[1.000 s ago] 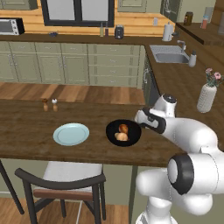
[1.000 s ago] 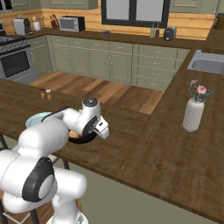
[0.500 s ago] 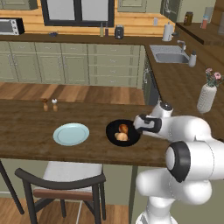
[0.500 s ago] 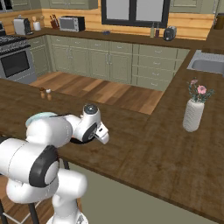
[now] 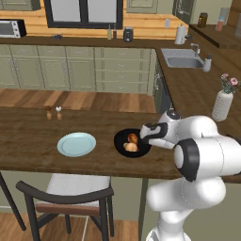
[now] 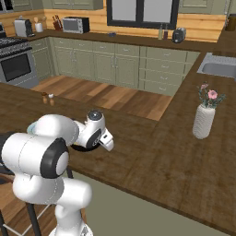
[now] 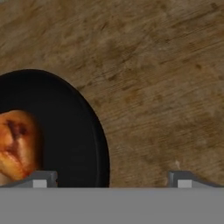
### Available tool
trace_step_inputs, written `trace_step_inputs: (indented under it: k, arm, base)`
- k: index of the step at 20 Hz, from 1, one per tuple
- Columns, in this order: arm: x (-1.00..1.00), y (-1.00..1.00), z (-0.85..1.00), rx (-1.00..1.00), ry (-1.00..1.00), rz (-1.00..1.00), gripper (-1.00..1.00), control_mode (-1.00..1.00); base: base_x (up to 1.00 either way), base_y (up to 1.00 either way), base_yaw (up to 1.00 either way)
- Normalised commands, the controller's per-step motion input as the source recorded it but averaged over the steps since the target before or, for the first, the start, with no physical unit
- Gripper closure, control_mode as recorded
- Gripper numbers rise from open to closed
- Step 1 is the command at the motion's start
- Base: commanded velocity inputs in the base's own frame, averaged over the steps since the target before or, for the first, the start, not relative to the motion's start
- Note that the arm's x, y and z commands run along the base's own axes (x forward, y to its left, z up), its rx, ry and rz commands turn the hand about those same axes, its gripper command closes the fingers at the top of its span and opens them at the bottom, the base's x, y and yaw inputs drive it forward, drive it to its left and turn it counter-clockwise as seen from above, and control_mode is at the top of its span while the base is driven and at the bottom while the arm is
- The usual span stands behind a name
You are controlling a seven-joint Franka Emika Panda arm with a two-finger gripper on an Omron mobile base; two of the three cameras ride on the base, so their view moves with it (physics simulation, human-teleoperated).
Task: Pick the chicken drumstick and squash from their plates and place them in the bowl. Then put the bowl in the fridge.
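Observation:
The glossy black bowl [image 5: 120,143] sits on the wooden counter with the golden-brown chicken drumstick [image 5: 133,138] and the tan-orange squash [image 5: 128,148] inside it. My gripper [image 5: 144,137] is low at the bowl's right side, open and holding nothing. In the hand view the gripper [image 7: 113,179] straddles the bowl's rim [image 7: 99,131]. One fingertip is over the black inside near the drumstick [image 7: 15,144], the other over bare wood. An empty pale blue plate [image 5: 76,144] lies left of the bowl. The fridge is out of view.
Salt and pepper shakers [image 5: 53,113] stand behind the plate. A vase of flowers [image 5: 222,101] stands on the counter's right arm, also seen as the vase [image 6: 204,120]. A chair [image 5: 66,200] sits below the counter's front edge. A sink [image 5: 182,61] is at the back right.
The hand has come down and moved left to the bowl's right rim. The jaws stayed wide open. The bowl and its food have not moved.

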Motion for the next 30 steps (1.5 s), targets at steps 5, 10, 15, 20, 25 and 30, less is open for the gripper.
trace_step_inputs:
  k: [5,10,15,20,25,30]
  arm:
    - [0.00,0.01,0.00,0.00,0.01,0.00,-1.00,-1.00]
    - [0.12,0.04,-0.01,0.00,0.01,0.00,-1.00,-1.00]
    - [0.15,0.26,0.00,0.00,0.00,0.00,-1.00,-1.00]
    - [0.00,0.16,-0.04,0.00,0.01,0.00,-1.00,-1.00]
    - [0.00,0.00,-0.22,0.00,0.02,0.00,-1.00,-1.00]
    - [0.00,-0.01,-0.19,0.00,0.01,0.00,-1.00,-1.00]
  base:
    - [0.00,0.00,0.00]
    - [0.00,0.00,0.00]
    - [0.00,0.00,0.00]
    - [0.00,0.00,0.00]
    - [0.00,0.00,0.00]
    - [0.00,0.00,0.00]
